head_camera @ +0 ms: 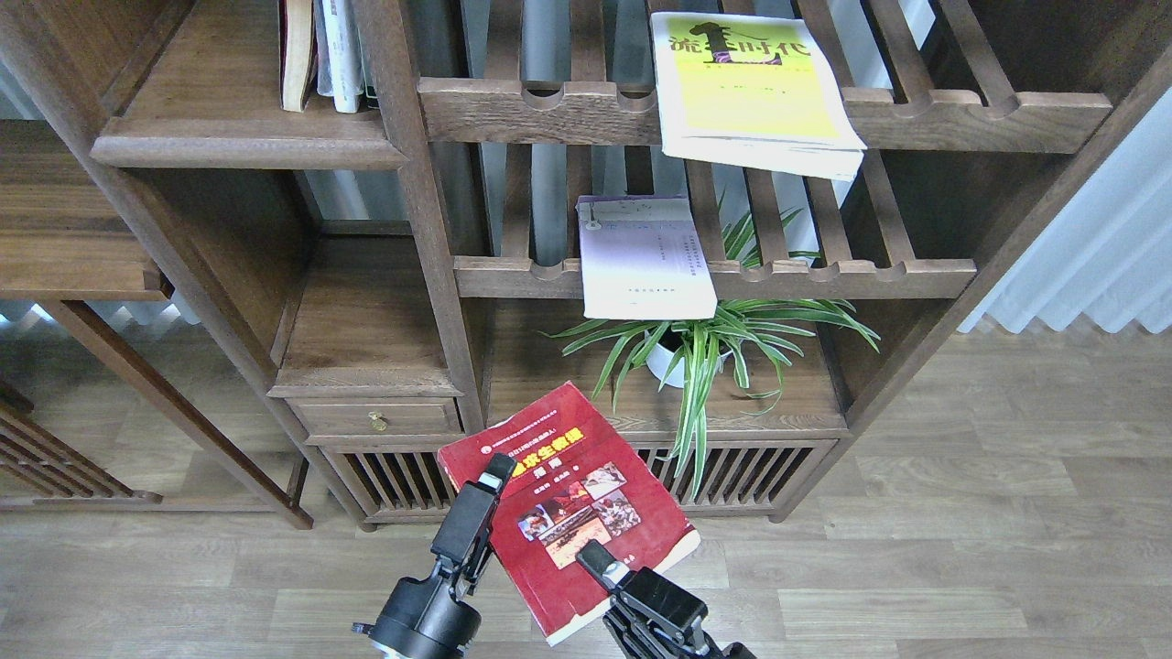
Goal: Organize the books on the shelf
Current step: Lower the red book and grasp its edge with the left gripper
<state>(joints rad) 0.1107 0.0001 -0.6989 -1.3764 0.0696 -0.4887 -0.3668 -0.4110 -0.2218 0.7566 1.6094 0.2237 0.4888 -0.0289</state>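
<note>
Red book (568, 508): at 6 o'clock, held out in front of the bookcase, cover up and tilted, carried between both hands, apparently so it does not sag or twist.
Left hand (490, 480): at the book's left edge, near its top corner; a finger lies on the cover, so it seems to pinch that edge, though the lower finger is hidden.
Right hand (597, 558): at the book's lower right; one finger rests on the cover, the other cannot be seen, so it is probably pinching the book.
Yellow book (746, 87): at 1 o'clock, lying flat on the top slatted rack (540, 110), its front end hanging over the rail.
Lavender book (645, 256): near centre, flat on the lower rack, likewise overhanging.
Shelf (229, 137): at 10 o'clock, a solid board with upright books (325, 55) at its right end; bare wood to their left looks like the likely spot.
Plant (705, 352): just above the red book, leaves trailing; a lift could brush them.
Stage: red book is in hand and not yet shelved; two are still on the racks.
</note>
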